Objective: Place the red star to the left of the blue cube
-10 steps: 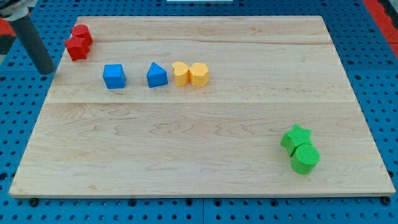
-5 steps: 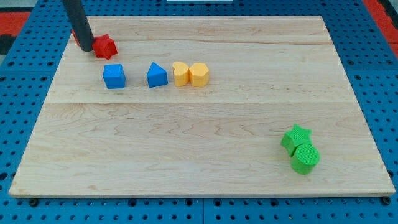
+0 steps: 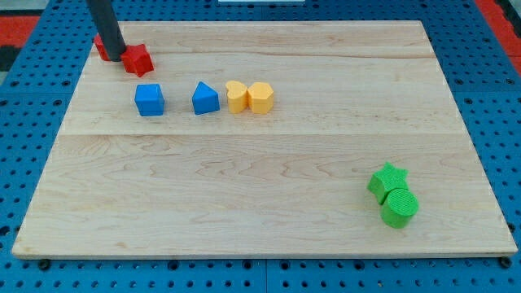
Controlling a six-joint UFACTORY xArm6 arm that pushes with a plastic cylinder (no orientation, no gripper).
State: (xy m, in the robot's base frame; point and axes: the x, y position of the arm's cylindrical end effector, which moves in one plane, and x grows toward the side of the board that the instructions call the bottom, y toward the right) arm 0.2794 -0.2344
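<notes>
The red star lies near the board's top left corner, above the blue cube and a little to its left. My tip stands just left of the star, touching or almost touching it. A second red block sits behind the rod, mostly hidden by it. The blue cube stands apart from the star, lower down.
A blue wedge-like block sits right of the cube. Two yellow blocks touch each other further right. A green star and a green cylinder sit together at the bottom right. The wooden board lies on a blue pegboard.
The rod moved from off the board's left edge to between the two red blocks. The red star was pushed right, away from the other red block. In the last half second little changed.
</notes>
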